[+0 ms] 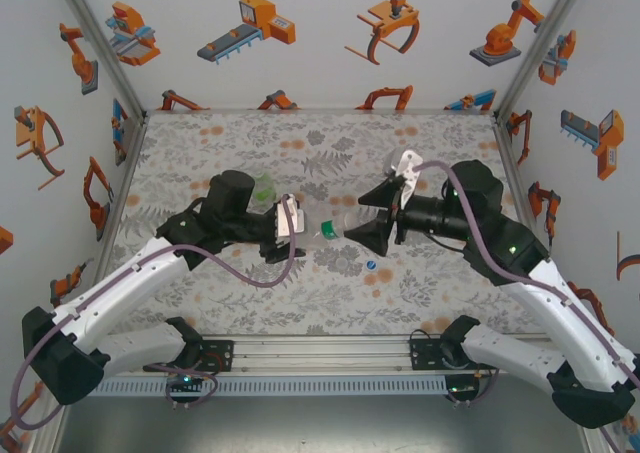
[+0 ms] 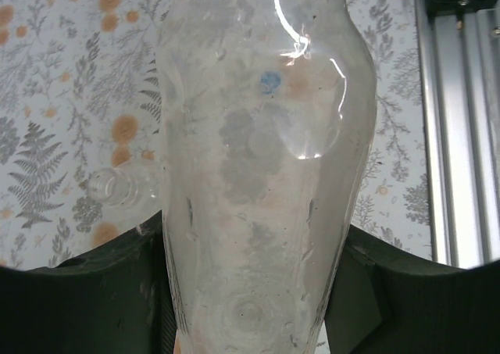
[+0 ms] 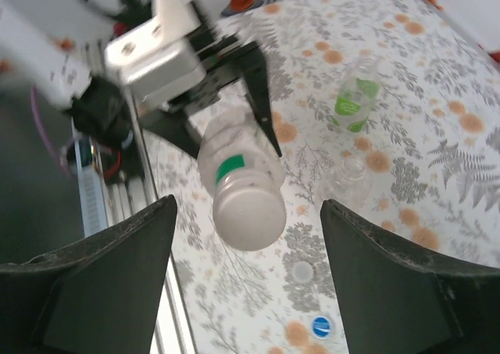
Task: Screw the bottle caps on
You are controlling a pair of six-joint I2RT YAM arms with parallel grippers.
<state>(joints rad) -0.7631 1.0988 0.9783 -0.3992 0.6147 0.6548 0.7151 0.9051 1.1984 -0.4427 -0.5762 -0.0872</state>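
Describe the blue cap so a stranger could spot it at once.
On the floral table, find the clear green-banded bottle held sideways between the two arms. Just towards the arm bases from it lies the blue cap, flat on the surface. Its neighbour, the loose pale cap, matches it in shape but not colour.

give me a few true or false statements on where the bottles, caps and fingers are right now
1. The left gripper is shut on the tall clear bottle with the green band. True.
2. The right gripper is clamped on that bottle's cap. False: its fingers stand open on either side of the pale cap, not touching it.
3. The blue cap lies loose on the table. True.
4. The held bottle's neck is bare. False: the pale cap sits on it.
5. The squat green bottle is in the right gripper. False: it is on the table.
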